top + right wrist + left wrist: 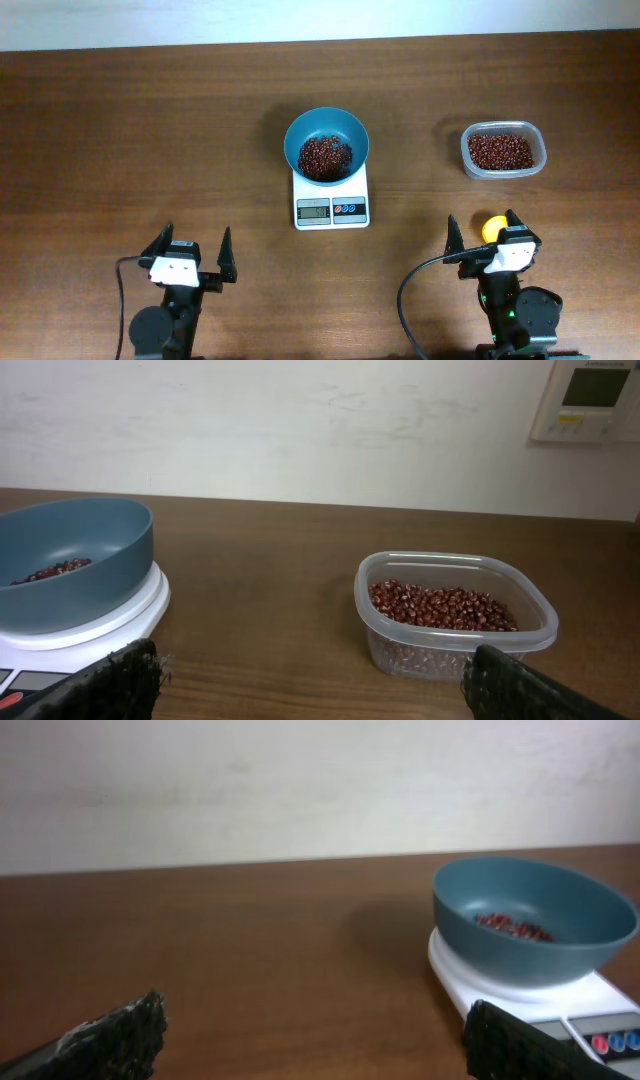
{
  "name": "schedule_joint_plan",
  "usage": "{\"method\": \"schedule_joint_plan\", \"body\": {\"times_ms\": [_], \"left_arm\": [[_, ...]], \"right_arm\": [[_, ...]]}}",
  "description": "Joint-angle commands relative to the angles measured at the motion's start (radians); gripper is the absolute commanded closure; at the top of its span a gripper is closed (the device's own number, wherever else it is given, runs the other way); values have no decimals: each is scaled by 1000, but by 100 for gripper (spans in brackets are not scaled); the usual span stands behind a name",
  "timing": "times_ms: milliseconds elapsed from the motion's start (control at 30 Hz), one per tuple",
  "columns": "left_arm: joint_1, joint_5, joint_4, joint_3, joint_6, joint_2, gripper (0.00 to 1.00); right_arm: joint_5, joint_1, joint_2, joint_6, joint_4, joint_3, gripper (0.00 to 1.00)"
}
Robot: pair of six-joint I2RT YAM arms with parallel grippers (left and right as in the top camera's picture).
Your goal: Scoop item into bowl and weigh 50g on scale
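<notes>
The teal-blue bowl (326, 145) sits on the white scale (331, 205) at the table's middle, with dark red-brown beans (323, 156) heaped inside. It also shows in the left wrist view (530, 925) and the right wrist view (70, 560). More beans (501, 151) fill a clear plastic tub (503, 150), seen close in the right wrist view (455, 615). My left gripper (192, 252) is open and empty near the front left. My right gripper (483, 235) is open and empty at the front right, in front of the tub.
A small yellow object (492, 227) lies on the table between the right gripper's fingers, seen from overhead only. A white wall runs behind the table, with a wall panel (590, 400) at the right.
</notes>
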Motion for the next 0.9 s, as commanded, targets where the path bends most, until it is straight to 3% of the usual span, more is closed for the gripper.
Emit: {"method": "schedule_joint_plan", "body": {"times_ms": [0,200,867], "left_arm": [[-11,-32,15,-25,-2,-10,1],[-11,-41,12,-25,59,-11,1],[-11,-38,18,-25,58,-10,1]], "right_arm": [[9,8,-8,1,-2,-8,1],[9,8,-8,1,-2,-8,1],[9,8,-8,1,-2,-8,1]]}}
